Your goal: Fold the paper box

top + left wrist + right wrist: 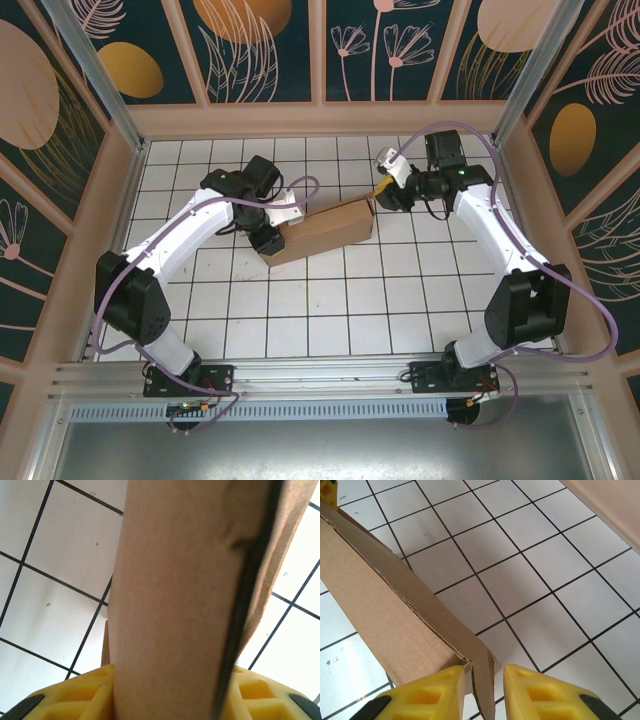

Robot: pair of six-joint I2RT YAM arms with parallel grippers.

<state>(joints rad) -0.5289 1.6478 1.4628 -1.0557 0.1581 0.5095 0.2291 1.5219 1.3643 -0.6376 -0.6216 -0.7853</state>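
Left tool (167, 695) pinches paper box (325, 230) at left end, mid-frame. Right tool (484, 690) straddles right-end flap, nearly closed; can't tell if gripping.

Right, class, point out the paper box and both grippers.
paper box (322, 230): top external view, middle of its top face.
left gripper (167, 697): left wrist view, midway between its yellow fingertips.
right gripper (484, 680): right wrist view, midway between its yellow fingertips.
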